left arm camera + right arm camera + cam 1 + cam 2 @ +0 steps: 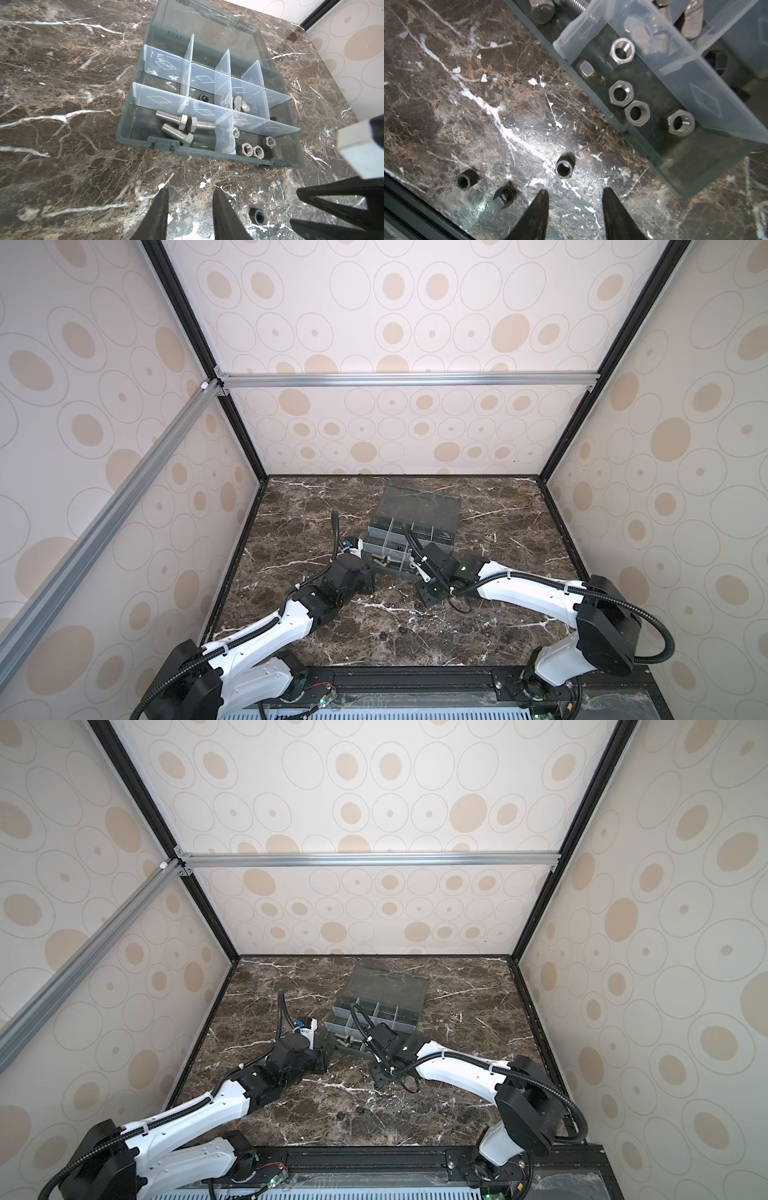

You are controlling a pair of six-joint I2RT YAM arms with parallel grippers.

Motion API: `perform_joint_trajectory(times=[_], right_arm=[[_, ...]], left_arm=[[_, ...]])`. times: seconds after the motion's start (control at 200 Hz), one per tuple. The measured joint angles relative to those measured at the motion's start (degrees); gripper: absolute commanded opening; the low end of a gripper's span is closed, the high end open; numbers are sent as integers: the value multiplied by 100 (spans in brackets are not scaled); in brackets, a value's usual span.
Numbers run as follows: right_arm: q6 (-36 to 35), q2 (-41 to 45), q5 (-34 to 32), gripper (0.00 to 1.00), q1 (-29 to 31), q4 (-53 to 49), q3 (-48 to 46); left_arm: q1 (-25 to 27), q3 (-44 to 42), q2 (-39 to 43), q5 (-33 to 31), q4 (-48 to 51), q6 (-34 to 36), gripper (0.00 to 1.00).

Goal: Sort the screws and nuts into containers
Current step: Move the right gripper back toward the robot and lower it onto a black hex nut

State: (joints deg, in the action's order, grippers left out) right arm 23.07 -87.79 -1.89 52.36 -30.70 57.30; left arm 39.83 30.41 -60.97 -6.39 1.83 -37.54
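Both tools are spread open and empty: the right tool [575, 189] hangs over the table [446, 116] near a loose black nut [571, 162], the left tool [190, 188] just short of the box [207, 154], where screws [168, 116] and silver nuts [612, 94] already lie in neighbouring cells [141, 131]. My worry: that nut sits off-centre to the jaws, so a finger could clip it and send it skidding across the slick marble.
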Motion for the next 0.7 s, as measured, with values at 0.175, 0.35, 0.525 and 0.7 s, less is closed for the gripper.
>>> perform_joint_trajectory(times=[0.175,0.35,0.525,0.7], right_arm=[[136,-330,-2,47,258,48,2],[238,-616,-31,47,319,46,2],[262,-809,-129,46,319,4,48],[284,-1084,-181,43,350,-13,251]], left_arm=[[2,-81,72,-20,0,-61,36],[2,-142,87,-20,4,-85,36],[0,-170,98,-24,2,-85,36],[2,-190,114,-37,2,-85,36]])
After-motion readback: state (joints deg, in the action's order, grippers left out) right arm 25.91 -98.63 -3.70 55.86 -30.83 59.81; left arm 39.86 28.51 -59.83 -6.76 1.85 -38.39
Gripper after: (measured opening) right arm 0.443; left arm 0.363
